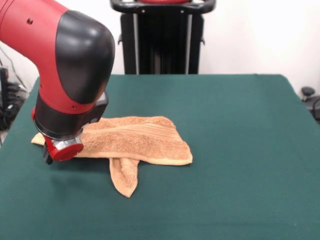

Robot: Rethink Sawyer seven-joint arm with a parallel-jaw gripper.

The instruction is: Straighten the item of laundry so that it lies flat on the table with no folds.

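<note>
The orange-tan towel (142, 142) lies on the dark green table (235, 150), left of centre. It is folded over on itself, with a ribbed band across its top layer. A narrow flap (125, 177) sticks out from under it toward the camera. Its left end (37, 139) peeks out beside the arm. The red and black arm comes down from the upper left and its bulky wrist (67, 145) covers the towel's left part. My gripper (48, 154) shows only as a small dark part low at the towel's left end, mostly hidden by the wrist.
The black pedestal (161, 40) stands at the table's far edge. Cables and gear (7, 100) sit off the table's left side, and a dark object (309, 95) off its right side. Green table surface stretches to the right of the towel and in front of it.
</note>
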